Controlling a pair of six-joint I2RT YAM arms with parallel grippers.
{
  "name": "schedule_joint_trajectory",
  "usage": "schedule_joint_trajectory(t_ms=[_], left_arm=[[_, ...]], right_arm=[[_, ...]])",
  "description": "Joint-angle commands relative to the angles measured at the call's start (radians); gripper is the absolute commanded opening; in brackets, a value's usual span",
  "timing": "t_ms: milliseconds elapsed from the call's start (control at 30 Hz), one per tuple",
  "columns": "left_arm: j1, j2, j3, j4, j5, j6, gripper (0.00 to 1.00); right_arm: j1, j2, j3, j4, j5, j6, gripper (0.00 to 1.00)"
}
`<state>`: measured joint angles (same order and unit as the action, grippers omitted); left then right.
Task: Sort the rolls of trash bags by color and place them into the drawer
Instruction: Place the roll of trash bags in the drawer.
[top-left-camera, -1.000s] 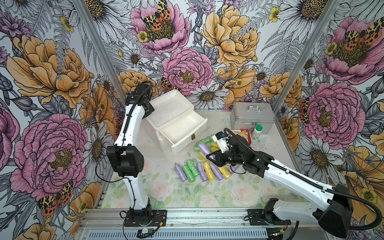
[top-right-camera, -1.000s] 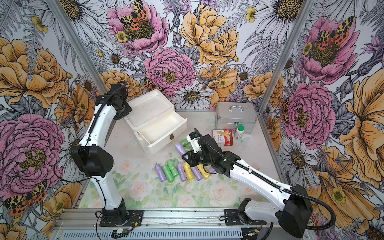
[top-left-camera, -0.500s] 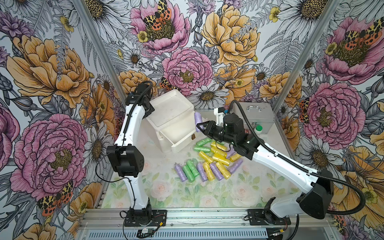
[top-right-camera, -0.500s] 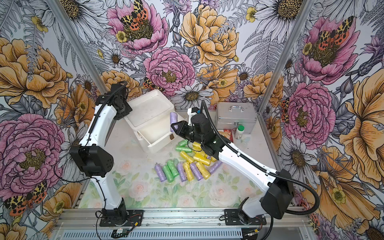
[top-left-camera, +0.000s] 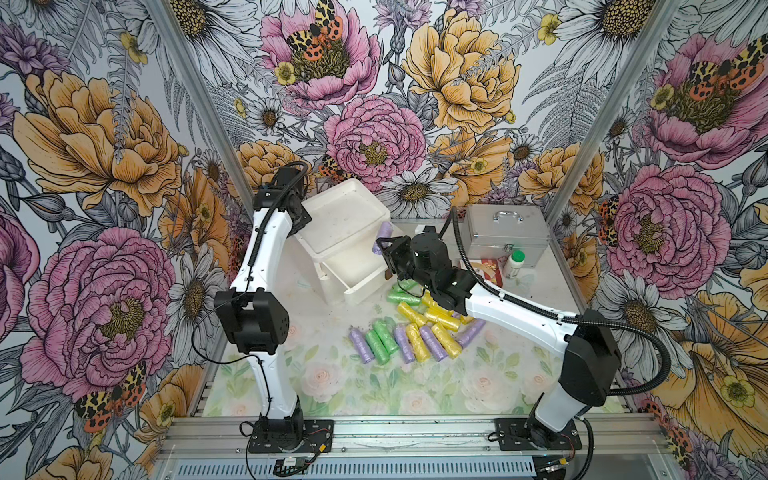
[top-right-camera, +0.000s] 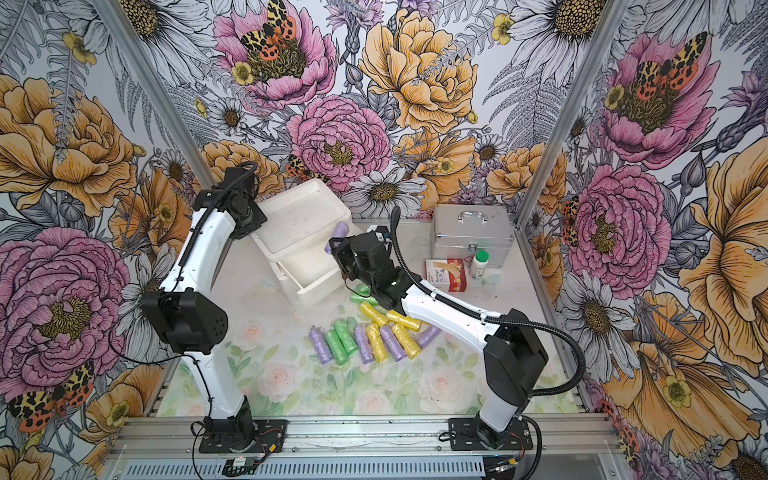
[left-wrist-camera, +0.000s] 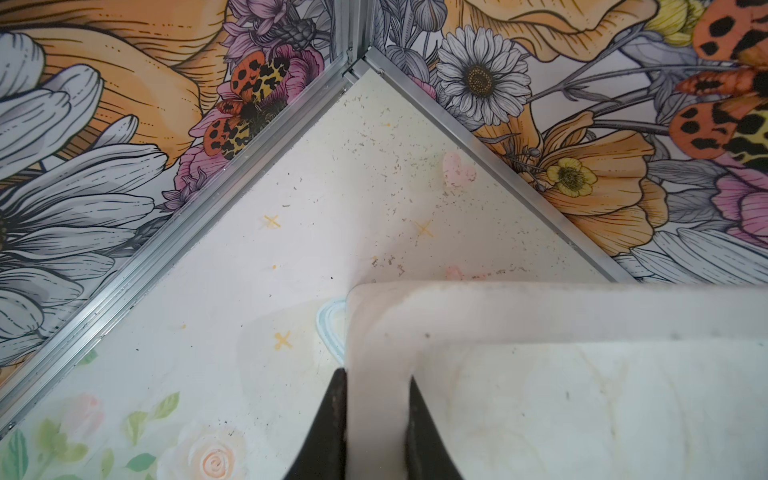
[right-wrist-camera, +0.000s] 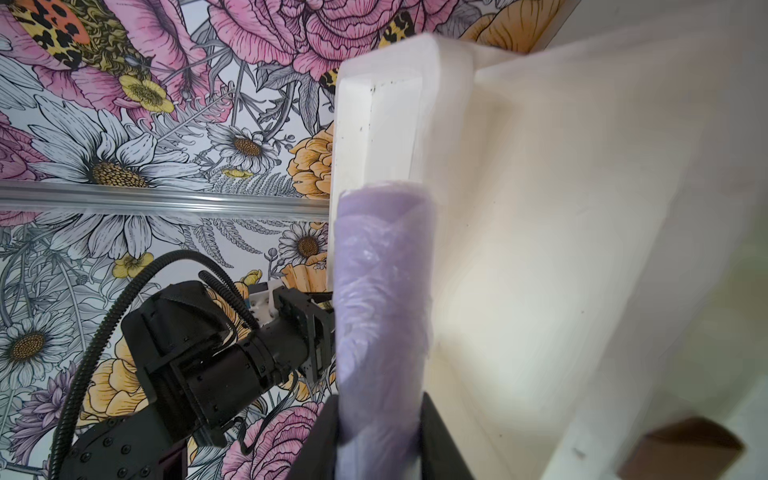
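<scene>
A counter (top-left-camera: 478, 382) printed with pale roses is sitting inside a booth whose walls (top-left-camera: 104, 137) are carrying large flowers, and at its back one white cabinet (top-left-camera: 340, 212) is standing with its one drawer (top-left-camera: 365, 287) pulled open, near one silver case (top-right-camera: 471, 235), one red box (top-right-camera: 446, 274) and one green-capped bottle (top-right-camera: 480, 264). Four lilac rolls (top-left-camera: 359, 347), four green rolls (top-left-camera: 376, 343) and at least five yellow rolls (top-left-camera: 417, 345) are lying clustered on the counter, some hidden under the right arm (top-left-camera: 519, 316). The left pincer (left-wrist-camera: 376, 376) is clamping the cabinet's rim, while the right pincer (right-wrist-camera: 378, 399) is pinching a fifth lilac roll (right-wrist-camera: 382, 291) just beside the cabinet's top corner, by the open drawer.
</scene>
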<state>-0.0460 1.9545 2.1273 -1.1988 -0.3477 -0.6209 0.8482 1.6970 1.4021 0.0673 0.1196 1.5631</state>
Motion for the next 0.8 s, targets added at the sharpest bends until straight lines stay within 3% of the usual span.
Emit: schedule_joint_trajectory(t_ms=[0, 367, 400, 533, 633, 767], left_arm=[[-0.043, 0.036, -0.005, 0.047, 0.179, -0.073, 0.00], [-0.043, 0.055, 0.010, 0.047, 0.174, -0.090, 0.00], [-0.043, 0.057, 0.011, 0.048, 0.175, -0.092, 0.00], [-0.046, 0.067, 0.017, 0.048, 0.179, -0.097, 0.00], [-0.046, 0.070, 0.020, 0.047, 0.179, -0.097, 0.00], [-0.045, 0.070, 0.020, 0.047, 0.179, -0.097, 0.00]], right_arm=[[0.031, 0.051, 0.053, 0.061, 0.064, 0.058, 0.32], [0.075, 0.106, 0.074, 0.052, 0.121, 0.087, 0.36], [0.077, 0.111, 0.080, 0.051, 0.120, 0.090, 0.39], [0.087, 0.135, 0.125, 0.024, 0.087, 0.095, 0.67], [0.092, 0.146, 0.154, 0.005, 0.051, 0.092, 0.73], [0.096, 0.136, 0.166, -0.022, 0.017, 0.061, 0.74]])
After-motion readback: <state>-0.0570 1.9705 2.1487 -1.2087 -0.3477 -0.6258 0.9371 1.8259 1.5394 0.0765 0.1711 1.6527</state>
